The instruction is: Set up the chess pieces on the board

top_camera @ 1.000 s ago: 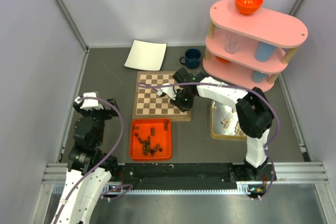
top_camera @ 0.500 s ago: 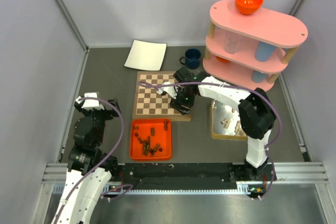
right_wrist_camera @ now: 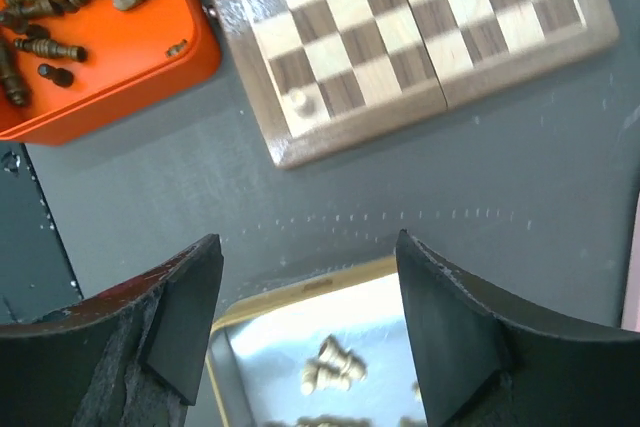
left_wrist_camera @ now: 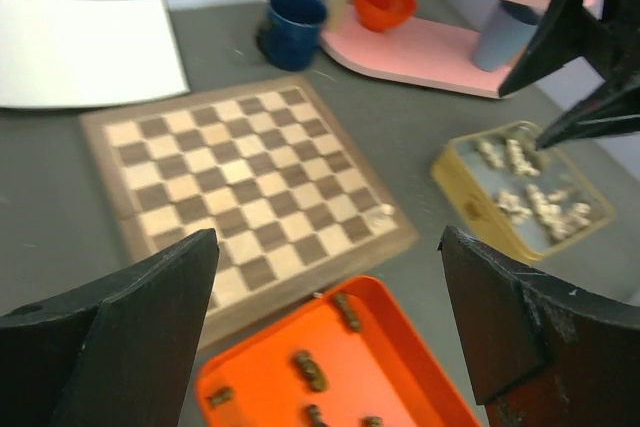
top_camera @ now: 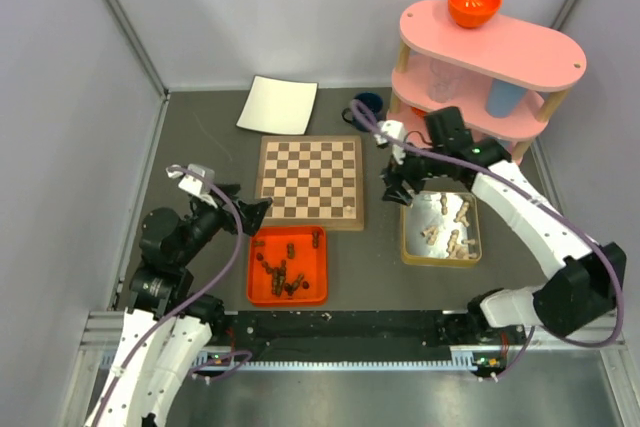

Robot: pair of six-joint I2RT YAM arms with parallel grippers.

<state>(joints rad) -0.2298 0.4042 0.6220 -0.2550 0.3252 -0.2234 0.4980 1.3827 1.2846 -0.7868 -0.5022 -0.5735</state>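
I see the board (top_camera: 308,181) chequered dark brown and cream inside a light wood rim, with one pale beige piece (right_wrist_camera: 298,100) on it. Left of centre and low in the top view, the orange tray (top_camera: 316,285) holds dark brown pieces (top_camera: 280,272). To its right, a yellow-rimmed tray (top_camera: 405,232) holds pale pieces (top_camera: 445,232). The shelf (top_camera: 520,52) is pink, its bowl (top_camera: 473,2) orange, the mug (left_wrist_camera: 295,27) navy and the sheet (top_camera: 278,105) white.

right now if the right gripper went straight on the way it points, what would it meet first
Probably the chequered board; the right gripper points down there, depth unclear.
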